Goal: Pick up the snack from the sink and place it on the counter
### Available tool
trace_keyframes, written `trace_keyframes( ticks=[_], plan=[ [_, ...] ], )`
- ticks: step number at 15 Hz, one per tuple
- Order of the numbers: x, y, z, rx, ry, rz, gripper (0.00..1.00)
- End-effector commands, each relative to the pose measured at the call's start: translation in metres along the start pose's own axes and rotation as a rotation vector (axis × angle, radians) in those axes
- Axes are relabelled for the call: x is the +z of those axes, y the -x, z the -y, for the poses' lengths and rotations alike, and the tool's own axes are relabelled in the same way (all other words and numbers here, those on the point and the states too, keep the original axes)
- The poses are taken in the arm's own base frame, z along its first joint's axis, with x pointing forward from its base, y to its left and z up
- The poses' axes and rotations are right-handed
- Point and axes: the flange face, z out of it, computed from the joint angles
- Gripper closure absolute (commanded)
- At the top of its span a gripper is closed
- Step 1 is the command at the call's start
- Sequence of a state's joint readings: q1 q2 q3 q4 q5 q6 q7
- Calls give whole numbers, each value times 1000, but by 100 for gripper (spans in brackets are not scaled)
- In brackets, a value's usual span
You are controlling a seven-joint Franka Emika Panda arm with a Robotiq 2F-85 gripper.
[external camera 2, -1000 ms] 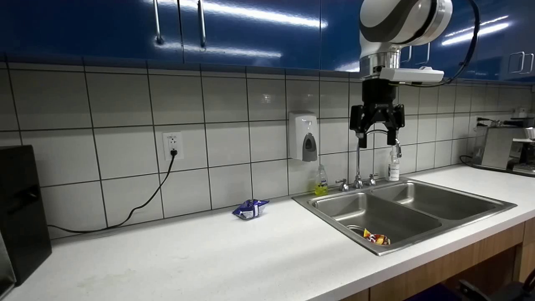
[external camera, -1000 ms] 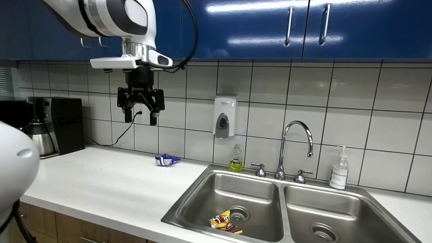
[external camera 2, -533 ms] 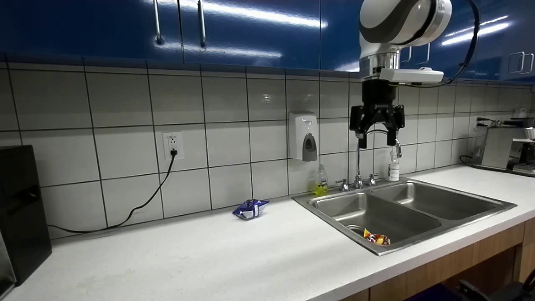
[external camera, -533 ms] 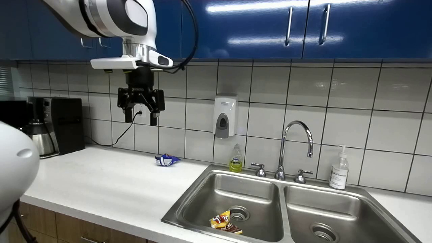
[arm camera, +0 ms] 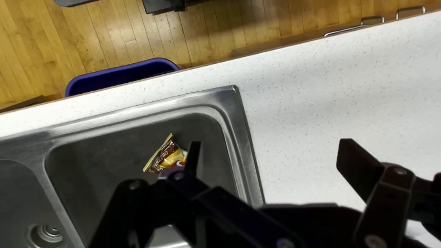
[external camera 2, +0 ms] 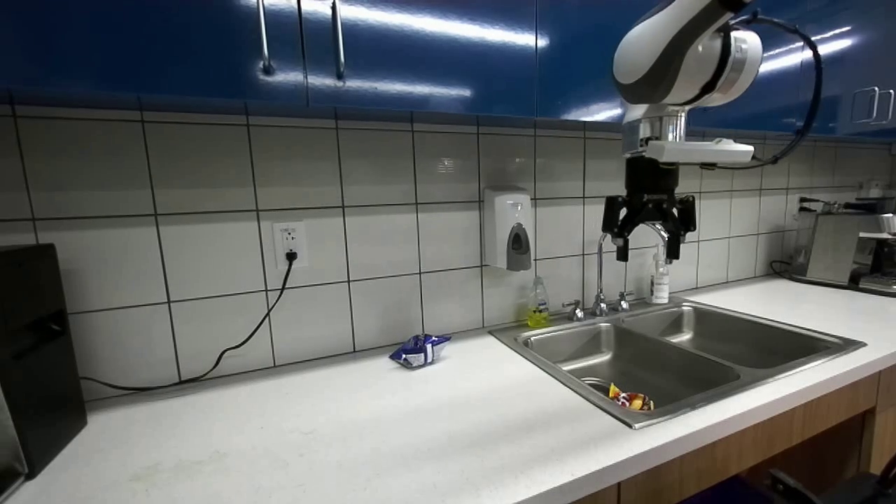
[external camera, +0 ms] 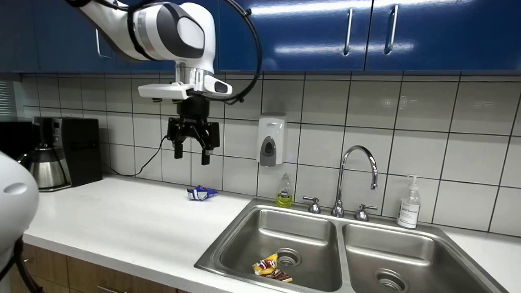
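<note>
Above the surface, my pincer gaped wide, empty; dipping too soon risked clipping the sink left of the snack!

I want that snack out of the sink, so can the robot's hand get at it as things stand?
Probably yes. The hand is open and empty, nothing visible blocks the way to the snack, and the faucet stands at the back of the sink, apparently clear of that path.
</note>
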State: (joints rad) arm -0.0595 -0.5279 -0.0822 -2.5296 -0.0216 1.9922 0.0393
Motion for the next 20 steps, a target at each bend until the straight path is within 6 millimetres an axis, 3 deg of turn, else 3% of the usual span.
trace_keyframes(
  ticks=[1, 6, 16, 20],
  plan=[
    [15, -24, -35, 78, 7, -12, 0],
    [50, -56, -70, 135, 18, -8, 0],
    [150, -133, -107, 122, 82, 43, 0],
    [185, -151, -117, 83, 100, 69, 0]
  ],
)
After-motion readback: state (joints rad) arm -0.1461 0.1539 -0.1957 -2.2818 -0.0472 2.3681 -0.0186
